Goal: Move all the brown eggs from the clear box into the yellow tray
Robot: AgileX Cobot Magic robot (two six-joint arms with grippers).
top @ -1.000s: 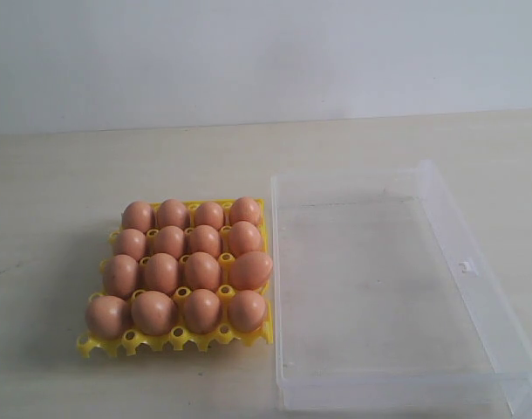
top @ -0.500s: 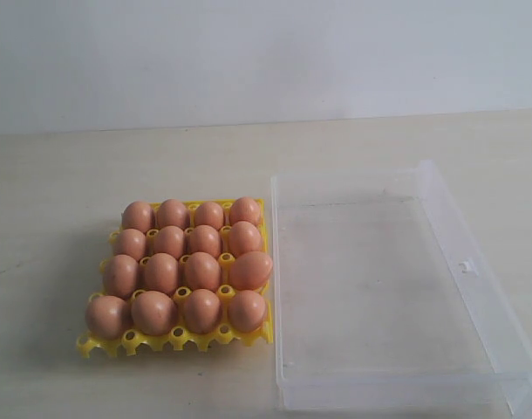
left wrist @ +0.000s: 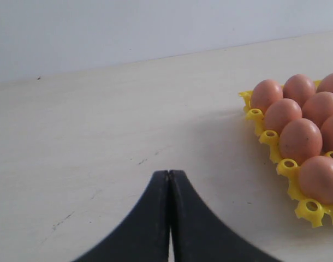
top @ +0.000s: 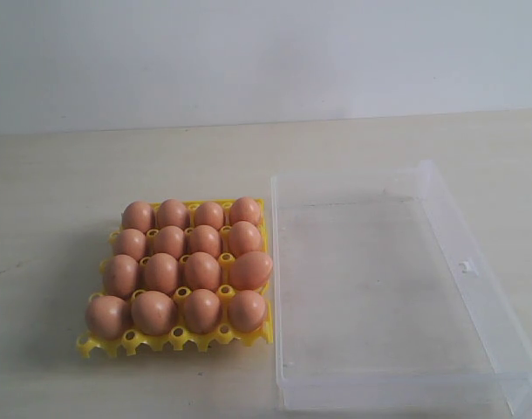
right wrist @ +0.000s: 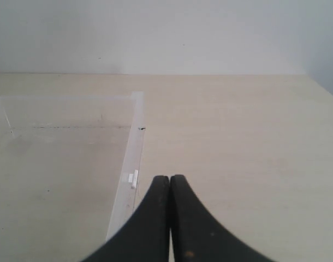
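Note:
Several brown eggs (top: 161, 272) fill the yellow tray (top: 174, 339) at the left of the exterior view; one egg (top: 251, 270) lies on its side. The clear box (top: 375, 288) stands right of the tray with no egg in it. Neither arm shows in the exterior view. In the left wrist view my left gripper (left wrist: 168, 173) is shut and empty over bare table, with the tray (left wrist: 305, 207) and its eggs (left wrist: 300, 139) off to one side. In the right wrist view my right gripper (right wrist: 170, 178) is shut and empty beside the box's wall (right wrist: 128, 174) near its latch tab (right wrist: 132, 177).
A pale wooden table (top: 57, 192) carries everything, with a plain white wall (top: 248, 52) behind it. The box's near right corner (top: 528, 388) reaches the frame's edge.

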